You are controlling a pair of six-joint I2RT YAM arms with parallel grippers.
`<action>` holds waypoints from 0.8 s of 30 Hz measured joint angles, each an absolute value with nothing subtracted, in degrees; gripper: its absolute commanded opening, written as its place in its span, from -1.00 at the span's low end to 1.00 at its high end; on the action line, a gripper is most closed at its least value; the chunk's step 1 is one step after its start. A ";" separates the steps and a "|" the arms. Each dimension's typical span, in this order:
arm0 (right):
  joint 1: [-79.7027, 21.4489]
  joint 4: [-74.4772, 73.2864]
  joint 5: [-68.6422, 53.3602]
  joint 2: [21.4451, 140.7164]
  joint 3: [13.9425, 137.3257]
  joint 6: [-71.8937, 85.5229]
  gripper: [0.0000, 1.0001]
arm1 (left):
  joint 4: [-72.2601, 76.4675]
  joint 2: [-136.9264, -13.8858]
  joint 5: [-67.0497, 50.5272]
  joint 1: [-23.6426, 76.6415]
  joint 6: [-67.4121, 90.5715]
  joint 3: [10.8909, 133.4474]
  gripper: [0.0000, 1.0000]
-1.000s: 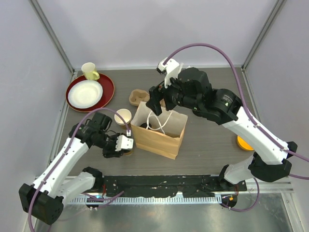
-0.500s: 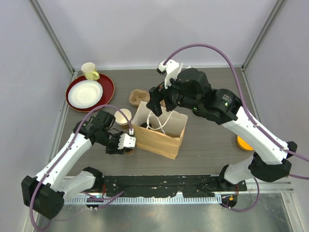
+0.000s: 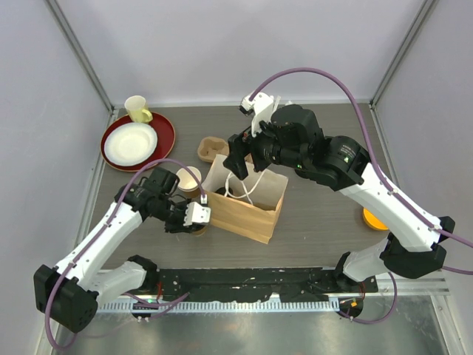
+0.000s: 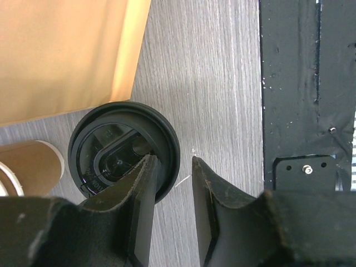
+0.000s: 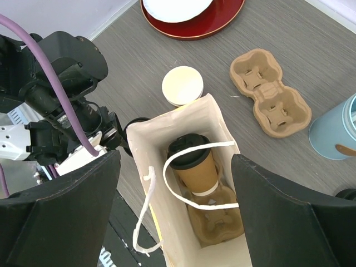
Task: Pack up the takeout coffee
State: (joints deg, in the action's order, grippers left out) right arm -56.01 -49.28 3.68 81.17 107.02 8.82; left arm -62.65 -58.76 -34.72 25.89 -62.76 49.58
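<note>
Left wrist view: your left claw (image 4: 172,167) sits agape astride the lid rim (image 4: 170,139) of cup 2 (image 4: 108,142), so close, then lift it into the bag (image 4: 61,55); right claw (image 5: 173,157) is wide open too.

This is a robot test cell in a lab. Plain pale panel walls (image 3: 222,44) and grey metal corner posts (image 3: 77,52) enclose a grey wood-grain desk (image 3: 321,222). A black perforated mounting rail (image 3: 244,282) runs along its near edge.
</note>
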 measured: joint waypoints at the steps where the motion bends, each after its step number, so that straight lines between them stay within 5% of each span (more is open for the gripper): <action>1: -56.01 -49.34 3.66 81.17 107.02 8.82 0.71 | -62.26 -58.76 -34.52 25.96 -62.59 49.56 -0.37; 16: -56.01 -49.39 3.03 81.45 107.02 9.26 0.71 | -60.10 -58.46 -34.11 26.30 -61.93 48.75 -0.98; 24: -56.01 -49.50 2.85 81.82 107.02 9.28 0.71 | -62.70 -57.87 -33.43 26.35 -62.00 49.50 -1.00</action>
State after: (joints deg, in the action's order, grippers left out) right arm -56.01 -49.50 2.85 81.82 107.02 9.28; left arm -62.70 -57.87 -33.43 26.35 -62.00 49.50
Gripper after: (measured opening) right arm 0.858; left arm 0.013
